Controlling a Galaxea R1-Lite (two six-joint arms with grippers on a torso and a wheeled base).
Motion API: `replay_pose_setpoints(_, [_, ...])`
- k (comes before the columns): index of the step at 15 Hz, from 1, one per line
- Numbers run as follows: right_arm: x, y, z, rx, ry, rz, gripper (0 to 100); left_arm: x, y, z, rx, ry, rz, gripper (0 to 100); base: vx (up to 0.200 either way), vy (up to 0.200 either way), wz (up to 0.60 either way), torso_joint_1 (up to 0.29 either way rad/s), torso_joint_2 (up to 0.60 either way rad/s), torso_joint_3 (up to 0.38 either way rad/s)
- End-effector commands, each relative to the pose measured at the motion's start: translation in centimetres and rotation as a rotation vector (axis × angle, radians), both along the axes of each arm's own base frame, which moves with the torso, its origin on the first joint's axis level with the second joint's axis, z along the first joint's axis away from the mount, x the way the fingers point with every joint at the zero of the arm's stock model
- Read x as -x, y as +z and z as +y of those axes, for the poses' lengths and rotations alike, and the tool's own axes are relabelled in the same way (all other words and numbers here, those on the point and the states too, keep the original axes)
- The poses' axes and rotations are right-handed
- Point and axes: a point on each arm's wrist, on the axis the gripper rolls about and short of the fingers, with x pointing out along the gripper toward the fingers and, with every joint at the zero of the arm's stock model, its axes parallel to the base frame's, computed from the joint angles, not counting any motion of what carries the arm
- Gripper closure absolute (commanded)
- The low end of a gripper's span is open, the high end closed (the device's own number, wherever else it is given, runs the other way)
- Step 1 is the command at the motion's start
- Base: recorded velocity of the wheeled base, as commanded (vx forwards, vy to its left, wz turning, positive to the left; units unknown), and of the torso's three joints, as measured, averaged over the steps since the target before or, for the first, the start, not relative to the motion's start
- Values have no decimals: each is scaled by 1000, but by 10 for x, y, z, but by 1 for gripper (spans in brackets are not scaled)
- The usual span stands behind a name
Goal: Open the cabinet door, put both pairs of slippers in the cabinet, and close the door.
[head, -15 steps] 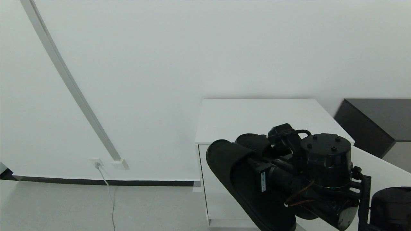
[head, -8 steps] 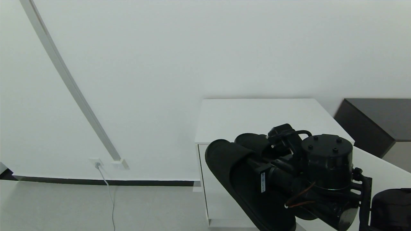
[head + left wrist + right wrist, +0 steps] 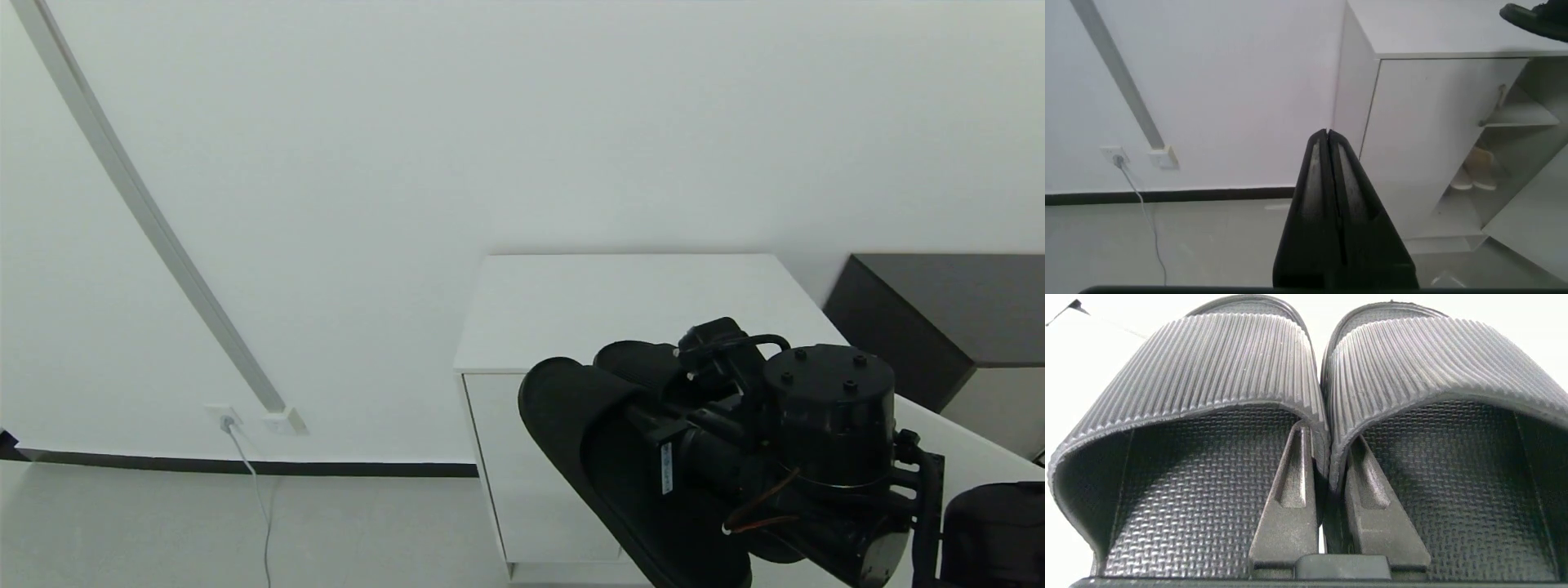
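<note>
The pair of black slippers (image 3: 1208, 384) hangs in the air before the white cabinet (image 3: 620, 302), about level with its top. The right gripper (image 3: 1327, 453) pinches them, one finger inside each slipper with the inner walls squeezed between. The cabinet stands open. Below its upper shelf (image 3: 1527, 117) lies something pale (image 3: 1476, 168), too small to identify. The left gripper (image 3: 1328, 143) is pressed together, empty.

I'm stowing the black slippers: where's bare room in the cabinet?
The upper shelf looks bare across its width. Just below it, what looks like a pale pair crowds the space. The cabinet top is bare behind the held black slippers.
</note>
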Motion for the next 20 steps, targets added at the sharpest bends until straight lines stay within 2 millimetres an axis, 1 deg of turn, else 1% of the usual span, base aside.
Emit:
replay_pose_setpoints(1, [0,-1,0,3,0,3,100,0,0,0,0,0,1,100,0,-200,0,2,2,2])
replay_pose_setpoints(9, [0,-2,-1,6,-2,6,100,0,0,0,0,0,1,100,0,-200,0,1,4,4])
replay_pose_setpoints(14, [3,-7,-4,18,-1,14,100,0,0,0,0,0,1,100,0,-200,0,1,1,2])
replay_pose_setpoints(17, [4,-12,-6,13,0,0,100,0,0,0,0,0,-1,100,0,0,0,0,0,0])
replay_pose_setpoints(20, [4,-11,-6,9,0,-3,100,0,0,0,0,0,-1,100,0,0,0,0,0,0])
